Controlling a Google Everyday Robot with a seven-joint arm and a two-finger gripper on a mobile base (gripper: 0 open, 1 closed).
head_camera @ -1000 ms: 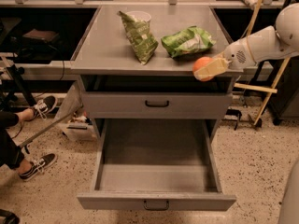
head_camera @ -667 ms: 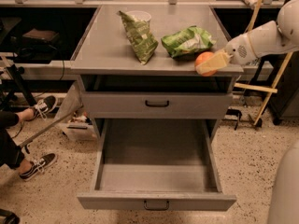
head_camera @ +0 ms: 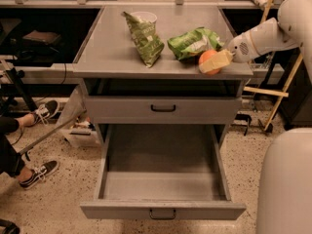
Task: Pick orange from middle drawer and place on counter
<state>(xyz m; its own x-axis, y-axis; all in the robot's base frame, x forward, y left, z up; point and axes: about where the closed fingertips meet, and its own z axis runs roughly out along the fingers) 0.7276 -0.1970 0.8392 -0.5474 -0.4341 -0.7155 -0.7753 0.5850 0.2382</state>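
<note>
The orange (head_camera: 206, 58) is held in my gripper (head_camera: 213, 63) over the front right part of the counter (head_camera: 112, 48), at or just above its surface. The gripper reaches in from the right on a white arm (head_camera: 268, 35) and its pale fingers are shut on the orange. The middle drawer (head_camera: 163, 179) is pulled wide open below, and its grey tray holds nothing. The upper drawer front (head_camera: 163, 108) is shut.
Two green chip bags lie on the counter: one upright (head_camera: 145, 37) by a white cup (head_camera: 145, 17), one flat (head_camera: 192, 43) just behind the orange. A person's legs and shoes (head_camera: 39, 172) are at the left on the speckled floor. A wooden frame (head_camera: 273, 91) stands at the right.
The gripper with the orange has moved left and further in over the counter, from near the front edge to beside the flat chip bag.
</note>
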